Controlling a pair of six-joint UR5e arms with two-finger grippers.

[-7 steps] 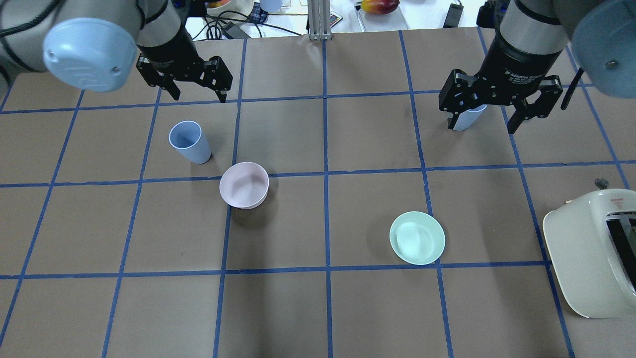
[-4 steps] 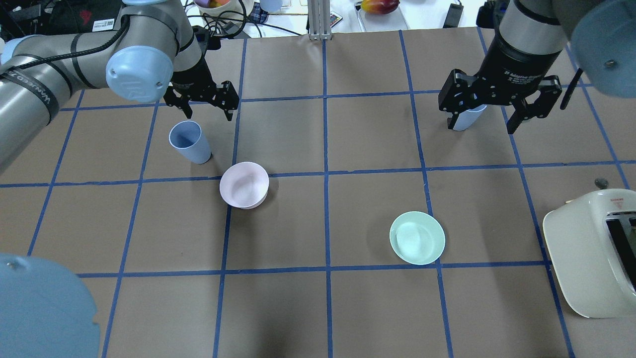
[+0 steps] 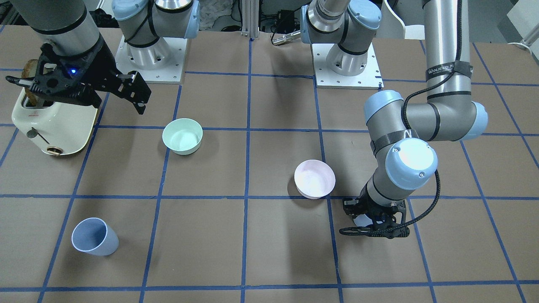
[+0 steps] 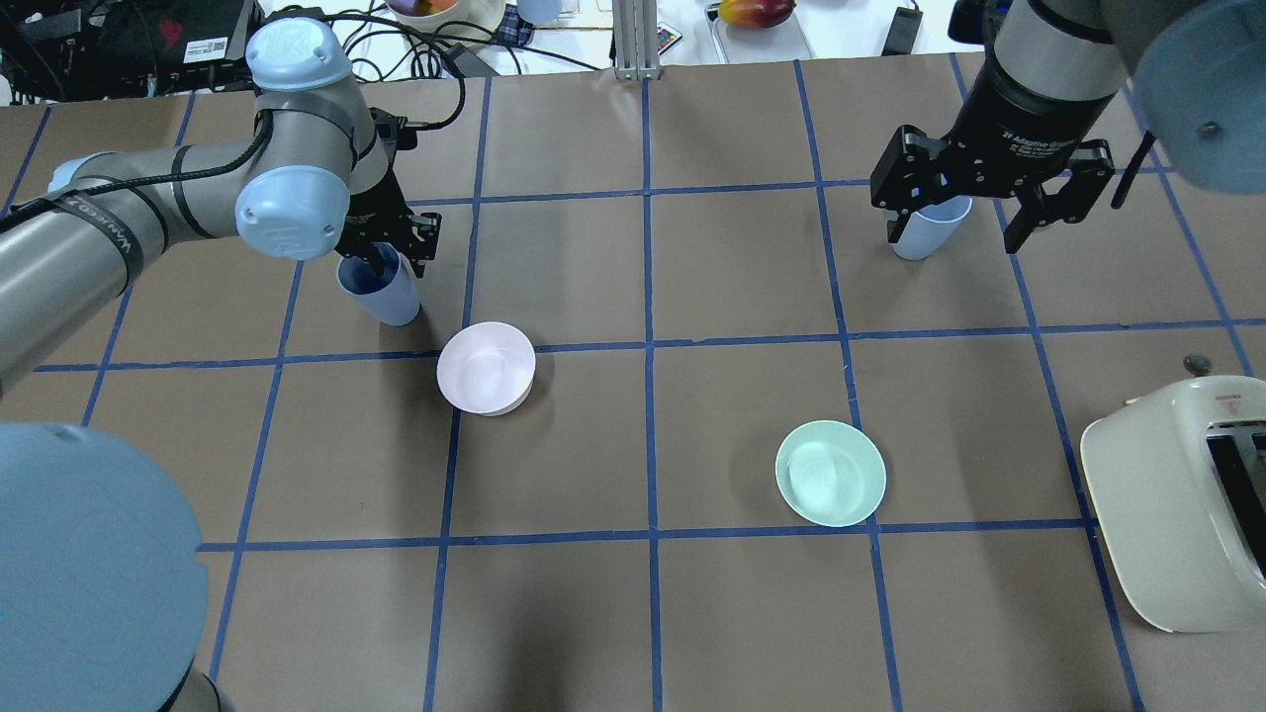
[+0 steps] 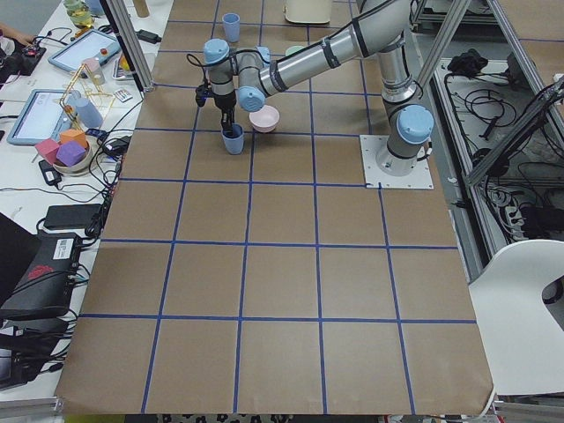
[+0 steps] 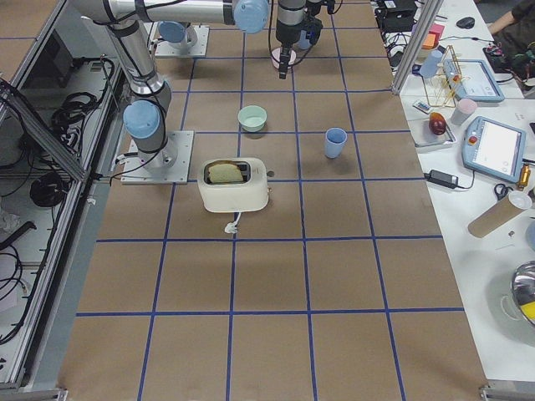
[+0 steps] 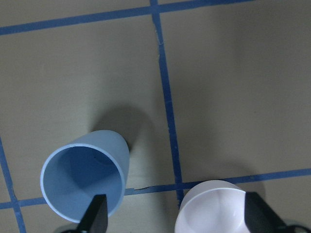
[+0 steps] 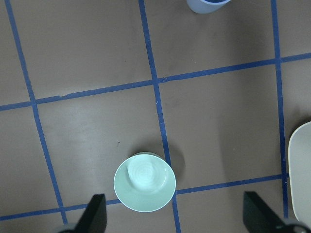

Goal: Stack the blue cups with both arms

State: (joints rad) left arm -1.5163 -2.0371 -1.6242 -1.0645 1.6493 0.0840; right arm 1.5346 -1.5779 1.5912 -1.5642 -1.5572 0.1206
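One blue cup stands upright left of the pink bowl; it also shows in the left wrist view. My left gripper is open and low over it. One fingertip is over the cup's rim, the other is out toward the bowl. In the front view the left gripper hides most of this cup. The second blue cup stands at the far right in the top view, at the near left in the front view. My right gripper is open and empty, high above the table.
A pale pink bowl sits close beside the left cup. A mint-green bowl sits right of centre. A cream toaster stands at the table's right edge. Cables and clutter lie beyond the far edge.
My left arm has swung in and lowered its open gripper onto the left cup. My right gripper has shifted slightly toward the far edge, still open.
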